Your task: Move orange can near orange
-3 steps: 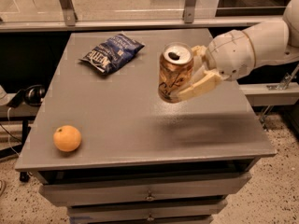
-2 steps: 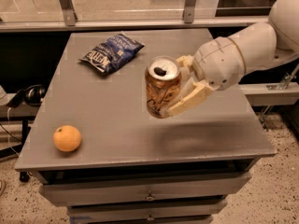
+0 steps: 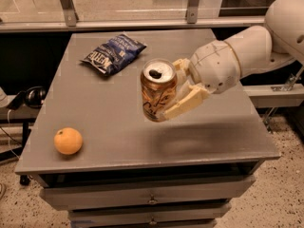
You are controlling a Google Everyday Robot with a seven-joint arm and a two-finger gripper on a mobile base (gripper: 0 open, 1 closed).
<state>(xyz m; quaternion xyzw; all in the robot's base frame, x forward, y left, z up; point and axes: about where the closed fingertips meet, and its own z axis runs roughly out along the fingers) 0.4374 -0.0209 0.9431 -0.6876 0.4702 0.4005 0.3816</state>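
Aloft over grey table [image 3: 102, 110], cream fingers [image 3: 188, 105] clasping slim orange can [image 3: 157, 93]

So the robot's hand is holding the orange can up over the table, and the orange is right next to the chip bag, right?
Not quite. The gripper does hold the orange can up over the table, but the orange sits alone by the front edge, far from the chip bag at the back. The camera view shows it.
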